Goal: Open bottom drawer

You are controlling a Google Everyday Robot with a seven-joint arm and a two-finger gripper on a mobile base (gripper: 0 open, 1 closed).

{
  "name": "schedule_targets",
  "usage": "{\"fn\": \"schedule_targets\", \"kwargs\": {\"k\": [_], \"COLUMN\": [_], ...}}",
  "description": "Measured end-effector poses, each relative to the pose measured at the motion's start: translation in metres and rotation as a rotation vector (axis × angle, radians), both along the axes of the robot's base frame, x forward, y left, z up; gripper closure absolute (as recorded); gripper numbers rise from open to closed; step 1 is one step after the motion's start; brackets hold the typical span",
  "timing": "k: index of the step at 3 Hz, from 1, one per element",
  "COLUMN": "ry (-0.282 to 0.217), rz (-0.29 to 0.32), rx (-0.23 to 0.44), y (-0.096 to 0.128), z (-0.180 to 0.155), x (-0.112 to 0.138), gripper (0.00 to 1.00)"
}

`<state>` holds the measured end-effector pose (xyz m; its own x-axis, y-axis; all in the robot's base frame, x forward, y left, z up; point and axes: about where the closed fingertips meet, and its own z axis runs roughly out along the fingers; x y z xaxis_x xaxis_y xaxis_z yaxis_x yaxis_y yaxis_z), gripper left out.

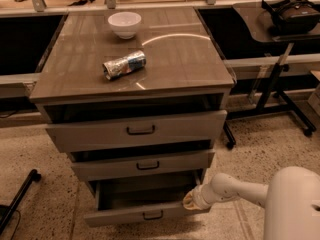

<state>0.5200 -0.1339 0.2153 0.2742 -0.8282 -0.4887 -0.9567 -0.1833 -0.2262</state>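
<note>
The bottom drawer [145,215] is the lowest, shortest front of the grey-beige cabinet, with a small dark bar handle [152,215]. It stands pulled out, and its plain grey inside [142,194] shows. My gripper [189,202] is at the drawer's right front corner, at the end of my white arm [235,189] that reaches in from the lower right. The gripper touches or hooks the drawer's right edge.
The middle drawer [145,165] and top drawer [137,130] stick out slightly. On the cabinet top [195,59] lie a white bowl [124,23] and a crushed can [124,64]. A side table [280,21] with a wheeled base stands at right. A dark leg [17,199] lies at left.
</note>
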Motion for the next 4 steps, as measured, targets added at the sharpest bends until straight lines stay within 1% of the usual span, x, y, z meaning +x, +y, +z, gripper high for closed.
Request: {"fn": "schedule_targets", "kwargs": {"k": [1, 2, 3, 4], "ry": [0.034, 0.067, 0.091, 0.097], "rz": [0.049, 0.102, 0.136, 0.151], "rx": [0.043, 0.077, 0.093, 0.101], "y": [0.007, 0.015, 0.022, 0.025], "z": [0.000, 0.004, 0.006, 0.010], "x": [-0.014, -0.024, -0.028, -0.028], "gripper": [0.88, 0.74, 0.49, 0.26]}}
